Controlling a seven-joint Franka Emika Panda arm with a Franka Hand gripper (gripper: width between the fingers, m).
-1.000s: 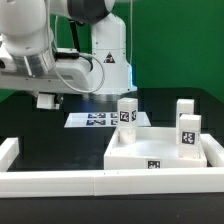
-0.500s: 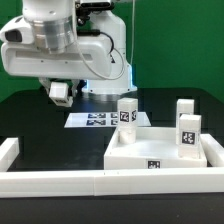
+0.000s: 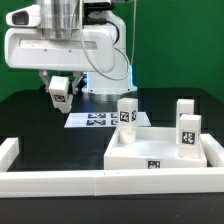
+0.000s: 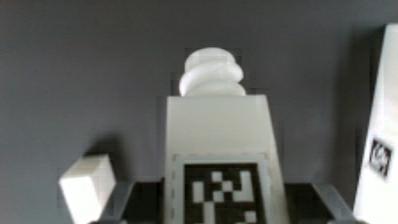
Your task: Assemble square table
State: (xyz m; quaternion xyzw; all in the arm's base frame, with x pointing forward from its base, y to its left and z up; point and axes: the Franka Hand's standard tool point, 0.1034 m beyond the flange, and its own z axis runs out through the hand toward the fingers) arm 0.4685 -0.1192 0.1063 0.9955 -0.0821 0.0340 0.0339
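**Gripper lifts a leg block over the counter**

Ext. view: gripper [image 3: 60,93] at upper left, clamped on a tagged leg block [image 3: 61,90], tilted, well above the black counter [image 3: 30,120]. Wrist view shows the same leg block [image 4: 217,140] btw the fingers [image 4: 89,185]. Tabletop [image 3: 160,152] sits lower right w/ three leg blocks upright on it. Marker board [image 3: 95,120] lies at centre, behind the tabletop. Border rail [image 3: 60,182] runs along the bottom.

Gripper [image 3: 60,93] raised (jaws clamped), arm aloft.
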